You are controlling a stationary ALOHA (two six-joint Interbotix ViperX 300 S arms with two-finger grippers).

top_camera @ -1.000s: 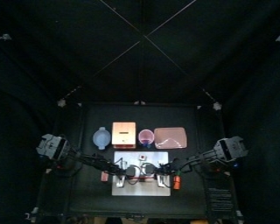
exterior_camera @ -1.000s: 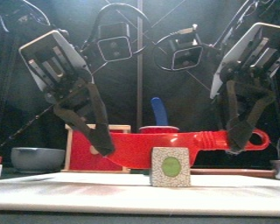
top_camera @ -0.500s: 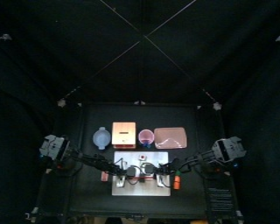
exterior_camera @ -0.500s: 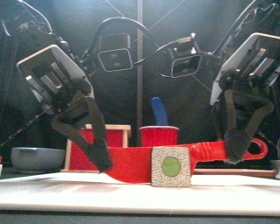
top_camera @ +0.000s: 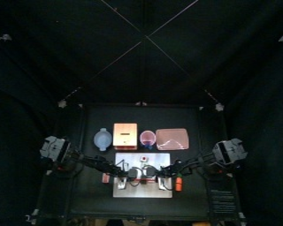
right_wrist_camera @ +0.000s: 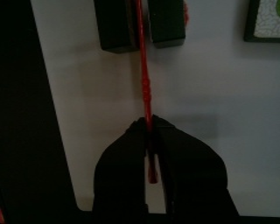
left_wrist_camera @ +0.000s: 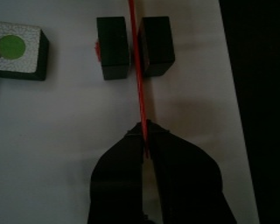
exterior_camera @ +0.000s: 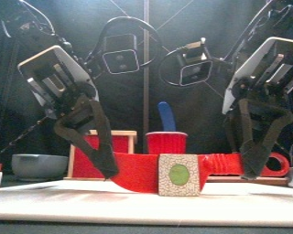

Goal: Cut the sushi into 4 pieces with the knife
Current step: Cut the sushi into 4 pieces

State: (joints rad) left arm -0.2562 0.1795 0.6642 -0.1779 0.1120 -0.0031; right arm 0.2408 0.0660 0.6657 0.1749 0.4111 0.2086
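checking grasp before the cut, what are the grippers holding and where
Both hold the red knife: left gripper pinches its blade end, right gripper its handle end.

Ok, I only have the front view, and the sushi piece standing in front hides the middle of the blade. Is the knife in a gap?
Observer: Yes. The left wrist view shows the red knife running between one dark block and another.
Operator: Is the loose piece clear of those two?
Observer: Yes. In that view the loose piece lies apart from both, with bare white board between.
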